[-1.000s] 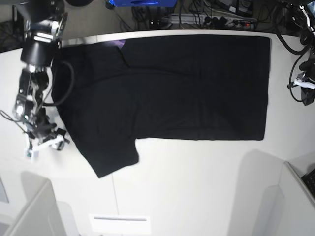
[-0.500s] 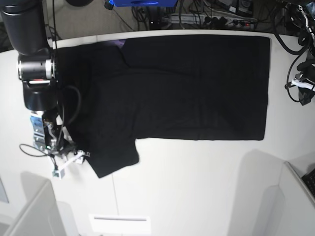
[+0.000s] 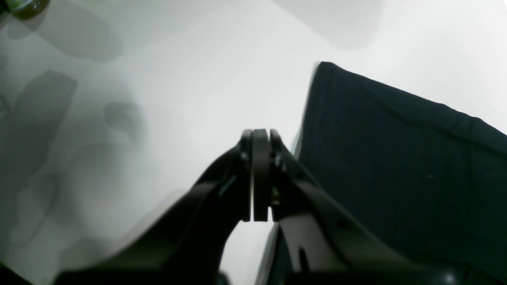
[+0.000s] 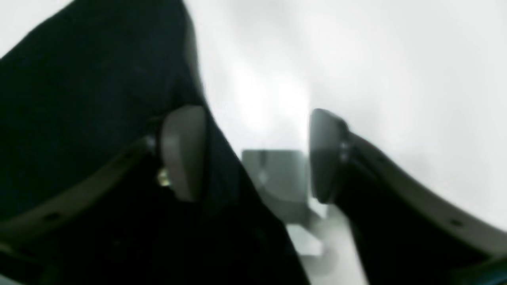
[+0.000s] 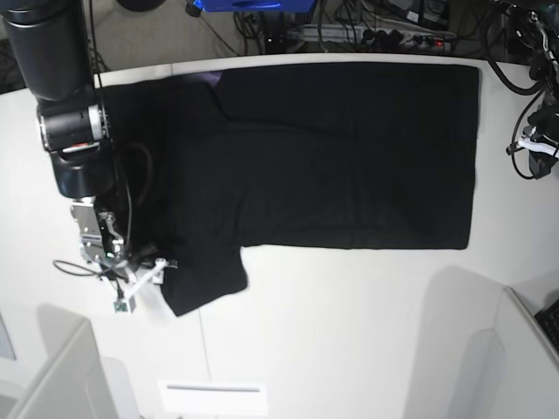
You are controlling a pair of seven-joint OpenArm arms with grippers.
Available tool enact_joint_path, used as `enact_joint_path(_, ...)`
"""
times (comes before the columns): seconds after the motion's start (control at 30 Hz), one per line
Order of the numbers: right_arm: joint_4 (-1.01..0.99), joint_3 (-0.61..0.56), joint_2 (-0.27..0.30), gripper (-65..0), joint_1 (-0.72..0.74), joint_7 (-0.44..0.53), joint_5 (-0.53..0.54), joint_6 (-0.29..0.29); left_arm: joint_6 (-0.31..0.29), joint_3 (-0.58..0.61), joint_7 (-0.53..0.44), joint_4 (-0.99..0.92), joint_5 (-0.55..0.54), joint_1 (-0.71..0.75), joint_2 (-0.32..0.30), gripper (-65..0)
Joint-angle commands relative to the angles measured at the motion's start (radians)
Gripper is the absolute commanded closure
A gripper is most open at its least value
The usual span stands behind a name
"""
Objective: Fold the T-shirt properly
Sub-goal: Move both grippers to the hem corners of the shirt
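Right gripper (image 5: 147, 278), jaws spread, is hovering at the shirt's (image 5: 332, 148) sleeve edge; left gripper (image 3: 259, 215) is clenched empty beside the shirt.

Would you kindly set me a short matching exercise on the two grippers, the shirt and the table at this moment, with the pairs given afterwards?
Column one:
1. left gripper
2. right gripper
3. T-shirt
4. table

Column two:
a. black, spread flat
b. open at the sleeve's edge
c. white
d. shut, beside the cloth, holding nothing

Pairs: 1-d, 2-b, 3-a, 4-c
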Motion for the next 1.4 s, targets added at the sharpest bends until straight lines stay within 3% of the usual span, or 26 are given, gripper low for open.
enact_joint_path(0.0,-0.003,0.0,0.002,-29.4,0.0,-0.062,0.011,0.021,0.002,-0.007,-0.024,0.014,-0.011,-0.001,-0.019,0.0)
enact_joint_path(0.17,-0.003,0.003,0.002,0.0,0.001,-0.062,0.013,0.02,0.002,0.012,-0.021,-0.002,0.073,-0.048,-0.017,0.0)
enact_joint_path(0.33,-0.003,0.003,0.009,0.0,0.014,-0.062,0.013,0.015,0.002,0.117,-0.026,-0.027,0.296,-0.101,-0.012,-1.3)
enact_joint_path(0.47,-0.001,0.003,0.009,0.0,0.017,-0.067,0.016,0.015,0.002,0.178,-0.021,-0.085,0.352,-0.163,-0.012,-22.7)
enact_joint_path(0.57,0.037,0.005,0.009,0.0,0.009,-0.068,0.017,0.015,0.002,0.212,-0.02,-0.144,0.352,-0.228,-0.015,-43.6)
enact_joint_path(0.63,0.097,0.005,0.011,0.0,-0.018,-0.068,0.017,0.015,0.002,0.241,-0.023,-0.182,0.354,-0.265,-0.017,-53.5)
enact_joint_path(0.7,0.166,0.005,0.011,0.0,-0.045,-0.07,0.017,0.014,0.002,0.278,-0.026,-0.233,0.362,-0.312,-0.019,-58.1)
enact_joint_path(0.93,0.364,0.006,0.031,0.0,-0.114,-0.145,0.017,0.011,0.002,0.321,-0.027,-0.484,0.363,-0.506,-0.029,-57.8)
enact_joint_path(1.1,0.438,0.118,0.031,0.0,-0.147,-0.145,0.011,-0.071,0.001,0.488,-0.064,-0.587,0.363,-0.59,-0.077,-57.8)
enact_joint_path(1.23,0.464,0.138,0.031,0.0,-0.15,-0.154,0.011,-0.072,0.001,0.617,-0.142,-0.699,0.362,-0.651,-0.086,-57.8)
enact_joint_path(1.37,0.487,0.14,0.031,0.0,-0.15,-0.199,0.011,-0.075,0.001,0.634,-0.153,-0.806,0.362,-0.707,-0.08,-57.8)
